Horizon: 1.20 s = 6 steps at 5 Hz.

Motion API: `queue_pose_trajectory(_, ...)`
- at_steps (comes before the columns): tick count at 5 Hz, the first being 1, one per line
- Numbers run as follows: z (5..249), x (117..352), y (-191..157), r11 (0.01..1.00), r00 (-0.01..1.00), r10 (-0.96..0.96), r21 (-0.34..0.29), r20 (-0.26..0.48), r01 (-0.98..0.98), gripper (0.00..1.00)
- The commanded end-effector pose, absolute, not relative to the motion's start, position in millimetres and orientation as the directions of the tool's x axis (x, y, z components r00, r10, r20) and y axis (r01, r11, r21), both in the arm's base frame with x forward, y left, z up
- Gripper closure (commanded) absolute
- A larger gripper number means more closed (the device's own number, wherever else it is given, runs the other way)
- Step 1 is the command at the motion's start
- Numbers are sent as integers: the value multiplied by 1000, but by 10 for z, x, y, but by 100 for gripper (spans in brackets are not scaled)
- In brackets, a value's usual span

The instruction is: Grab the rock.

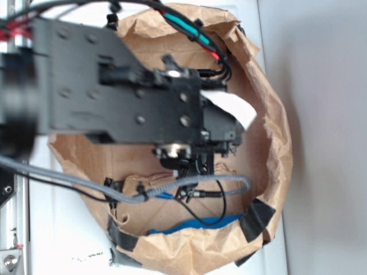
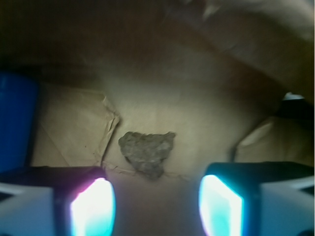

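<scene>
Rock [image 2: 146, 152] free before spread gripper [image 2: 156, 206] fingers

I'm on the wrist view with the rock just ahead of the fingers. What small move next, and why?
Probably ease the gripper forward until the rock sits between the fingers, then close. The jaws are open, and the rock lies on the brown paper beyond the fingertips, roughly centred on the gap and not yet enclosed.

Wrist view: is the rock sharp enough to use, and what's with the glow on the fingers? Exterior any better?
Wrist: rock slightly soft but outline readable; fingertips blown out, glowing pink and cyan; upper frame dark. Exterior: arm blurred and hides the rock; paper bag evenly lit.
</scene>
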State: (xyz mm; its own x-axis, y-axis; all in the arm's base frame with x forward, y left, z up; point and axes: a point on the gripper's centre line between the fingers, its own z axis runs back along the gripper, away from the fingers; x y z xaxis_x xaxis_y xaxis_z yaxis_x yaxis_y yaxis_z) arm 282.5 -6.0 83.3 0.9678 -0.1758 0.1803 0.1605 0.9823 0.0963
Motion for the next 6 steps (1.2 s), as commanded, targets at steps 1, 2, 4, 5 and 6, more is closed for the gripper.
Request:
queue_pose_trajectory(1,695,3032,-160,977,965,-195,119,174,176,0)
queue_pose_trajectory(2,508,3101,-189,971,968,-209,151,139,187,0)
queue_pose_trajectory(4,393,3302,-125,967,970,-213,167,120,192,0)
queue_pose_trajectory(5,528,3290,-114,967,961,-215,176,175,184,100)
queue_pose_trajectory(6,691,3267,-74,969,950,-214,170,227,177,100)
